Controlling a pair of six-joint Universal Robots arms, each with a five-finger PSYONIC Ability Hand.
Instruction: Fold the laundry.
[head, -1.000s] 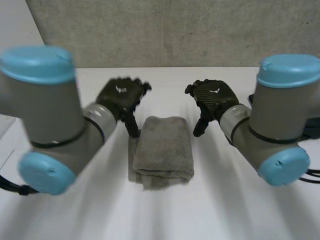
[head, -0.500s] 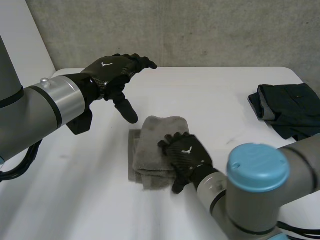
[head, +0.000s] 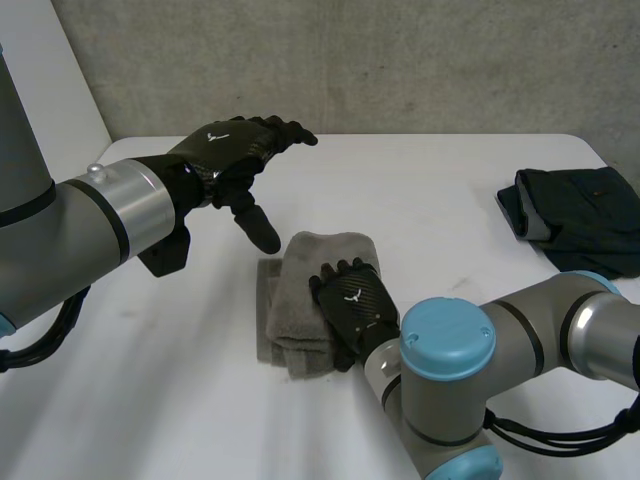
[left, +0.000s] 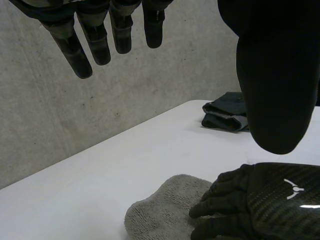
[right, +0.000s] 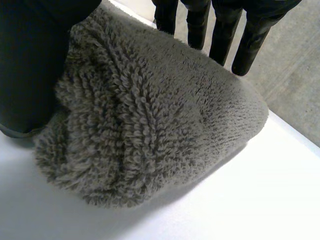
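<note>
A folded grey towel (head: 318, 275) lies on the white table (head: 430, 200) in front of me. My right hand (head: 352, 305) rests flat on the towel's near right part, fingers straight. In the right wrist view the fingers (right: 220, 35) reach across the thick folded towel (right: 150, 115) and the thumb (right: 30, 65) lies against its side. My left hand (head: 235, 150) hovers open above the table, behind and left of the towel, thumb pointing down. In the left wrist view the left hand (left: 95, 40) hangs over the towel (left: 165, 212) and the right hand (left: 265, 205).
A pile of dark folded clothes (head: 575, 220) sits at the table's far right edge, also seen as dark clothes (left: 227, 110) beyond the towel. A grey concrete wall stands behind the table. Bare tabletop lies left of the towel and behind it.
The left hand rose a little. The right hand came down onto the towel and has slid slightly further over it. The left hand stays raised.
</note>
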